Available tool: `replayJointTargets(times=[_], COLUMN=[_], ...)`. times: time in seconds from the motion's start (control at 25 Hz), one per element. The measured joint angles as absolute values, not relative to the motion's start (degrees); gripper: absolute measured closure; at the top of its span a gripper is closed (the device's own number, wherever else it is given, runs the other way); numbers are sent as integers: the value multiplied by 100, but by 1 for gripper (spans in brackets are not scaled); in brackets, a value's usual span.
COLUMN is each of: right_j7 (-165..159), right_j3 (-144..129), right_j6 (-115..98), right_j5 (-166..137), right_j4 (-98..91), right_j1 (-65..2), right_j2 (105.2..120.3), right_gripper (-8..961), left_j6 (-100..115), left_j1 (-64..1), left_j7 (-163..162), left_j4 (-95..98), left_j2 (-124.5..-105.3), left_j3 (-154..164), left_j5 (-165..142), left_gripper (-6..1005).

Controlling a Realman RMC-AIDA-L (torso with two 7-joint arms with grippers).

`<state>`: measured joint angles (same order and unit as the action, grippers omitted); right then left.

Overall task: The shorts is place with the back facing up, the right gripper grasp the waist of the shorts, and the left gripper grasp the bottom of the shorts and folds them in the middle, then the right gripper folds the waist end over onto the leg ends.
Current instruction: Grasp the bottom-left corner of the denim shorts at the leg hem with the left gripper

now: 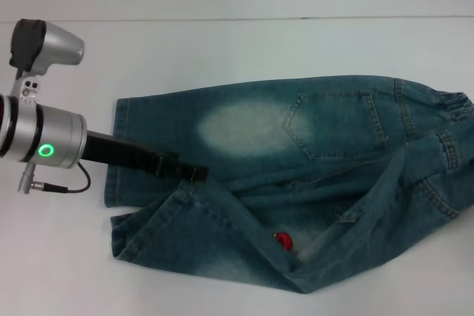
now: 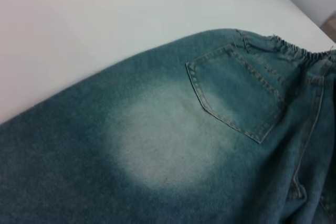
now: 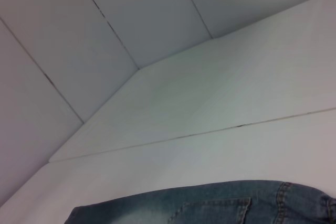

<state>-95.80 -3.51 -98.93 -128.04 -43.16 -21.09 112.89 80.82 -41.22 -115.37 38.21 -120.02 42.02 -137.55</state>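
Head view. We see the blue-green washed denim shorts [image 1: 296, 183] lying on the white tabletop [image 1: 222, 42], spread from near its left side to its right edge, closer to the near edge than the far one. The near leg is folded over diagonally, so the garment lies rumpled rather than flat. A pale faded patch sits on the far leg beside a stitched back pocket [image 1: 337, 127]; the ruffled elastic waist of the shorts [image 1: 452, 105] is at the right edge, and the straight-stitched leg ends [image 1: 118, 175] are toward the left. A small red-orange printed spot [image 1: 284, 240] shows in the fold. The left gripper [image 1: 194, 173], black with a silver-white wrist and green glowing ring, reaches in from the left and lies over the denim at the folded leg's hem; we cannot tell how its jaws stand.

Left wrist view. We see the faded patch and the back pocket [image 2: 236, 95] close up, with the gathered waist beyond.

Right wrist view. We see mostly bare tabletop and wall, with a strip of denim below; the right gripper is not visible.
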Motion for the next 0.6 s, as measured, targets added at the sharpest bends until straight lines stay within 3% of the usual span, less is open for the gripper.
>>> replayJointTargets(times=[0.6], right_j7=[-9547], right_j3=[-352], right_j6=[-9943], right_j5=[-12806], right_j4=[-4315], right_j1=[-2109], right_j2=[11285], right_gripper=[831], left_j6=[7966], left_j1=[-4160], left_j7=[-11522], left_j4=[3769], left_j2=[-12096], left_j3=[4378], left_j5=[-13755], left_gripper=[136])
